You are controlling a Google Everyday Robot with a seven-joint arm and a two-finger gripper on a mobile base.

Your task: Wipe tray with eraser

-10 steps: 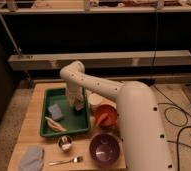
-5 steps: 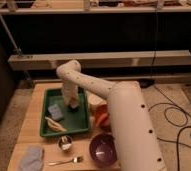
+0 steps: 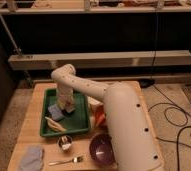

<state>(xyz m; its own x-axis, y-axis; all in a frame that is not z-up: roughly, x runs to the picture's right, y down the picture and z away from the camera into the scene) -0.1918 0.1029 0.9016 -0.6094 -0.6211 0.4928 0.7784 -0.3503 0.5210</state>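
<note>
1. Nearest you on the table (image 3: 28, 127) lie a cloth (image 3: 31, 157), a fork (image 3: 66, 161) and a purple bowl (image 3: 103, 149). A small cup (image 3: 65, 143) sits just beyond them. None of these matters for the wipe.
2. Next comes the green tray (image 3: 77, 120), with a pale object (image 3: 54, 124) at its 7 o'clock corner.
3. The eraser (image 3: 55, 111) lies on the tray floor toward 9 o'clock, near the rim.
4. The end effector (image 3: 66, 104) hangs inside the tray, just beside the eraser at its 2 o'clock. It is shut, but you cannot tell whether it is clamped on anything, nor whether it touches the eraser.
5. The step in hand looks like moving the shut gripper low across the tray, and wiping seems not yet begun.
6. Your next move calls for moving toward the tray's near side, away from the eraser. Then sweep toward 3 o'clock, clear of the pale object.
</note>
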